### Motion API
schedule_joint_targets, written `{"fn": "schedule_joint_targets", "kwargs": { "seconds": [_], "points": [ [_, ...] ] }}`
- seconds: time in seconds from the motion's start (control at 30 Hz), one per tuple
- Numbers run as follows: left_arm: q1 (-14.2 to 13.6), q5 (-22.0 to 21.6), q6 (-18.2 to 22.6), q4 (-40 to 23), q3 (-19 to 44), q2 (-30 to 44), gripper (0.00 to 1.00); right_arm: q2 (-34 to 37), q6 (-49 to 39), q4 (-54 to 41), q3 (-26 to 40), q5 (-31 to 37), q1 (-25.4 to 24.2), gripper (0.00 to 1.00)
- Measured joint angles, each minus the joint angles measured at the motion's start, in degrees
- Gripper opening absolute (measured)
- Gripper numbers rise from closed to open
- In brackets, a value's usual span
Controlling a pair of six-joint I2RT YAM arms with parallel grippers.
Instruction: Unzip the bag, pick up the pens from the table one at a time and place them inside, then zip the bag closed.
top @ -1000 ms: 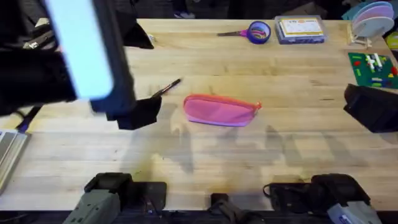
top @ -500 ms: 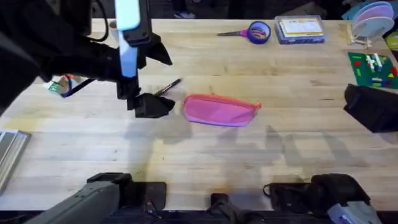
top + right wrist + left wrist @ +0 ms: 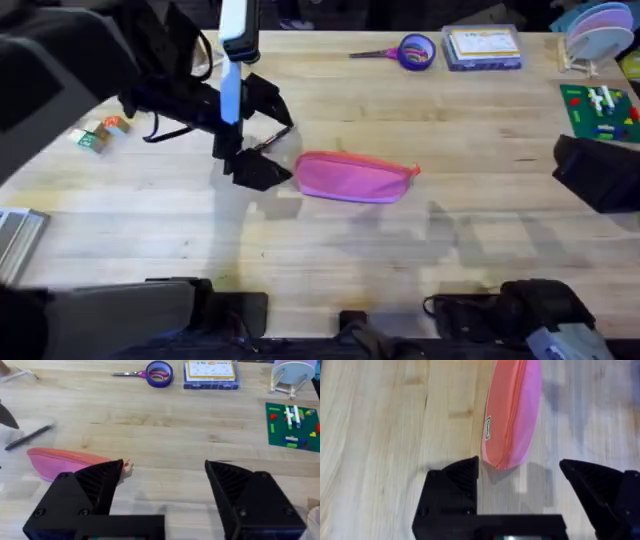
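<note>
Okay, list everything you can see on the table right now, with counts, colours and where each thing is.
Pencil pouch: one, pink, zipped, middle of the table.
Pen: one, dark, just beyond the pouch's left end.
Scissors: one pair, purple handles, far edge.
Clear box: one, right of the scissors.
Small blocks: a few, orange and green, far left.
Green board: one, with small bricks, far right.
Rack of discs: one, pastel, far right corner.
Left tool: black, open, at the pouch's left end.
Right tool: black, open, right of the pouch.

Robot lab bench, light wooden table [image 3: 420, 250], scissors [image 3: 400, 51], clear plastic box [image 3: 483, 47], green brick baseplate [image 3: 600, 112]
</note>
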Motion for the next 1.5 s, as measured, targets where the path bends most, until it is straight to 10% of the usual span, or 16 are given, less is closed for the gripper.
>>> {"fn": "schedule_joint_targets", "kwargs": {
  "seconds": [0.7,0.8,1.0,1.5],
  "points": [
    [-5.7,4.3,5.2,4.4,0.0,13.3,0.989,0.0,0.0,0.0,0.0,0.0,0.0,0.998],
    [-5.7,4.2,5.4,4.9,0.0,13.3,0.832,0.0,0.0,0.0,0.0,0.0,0.0,0.998],
    [-5.9,3.6,5.6,5.2,0.0,13.3,0.067,0.0,0.0,0.0,0.0,0.0,0.0,0.998],
    [-6.0,3.3,5.6,5.2,0.0,13.3,0.045,0.0,4.7,-5.0,-0.4,-7.5,0.0,0.997]
  ]
}}
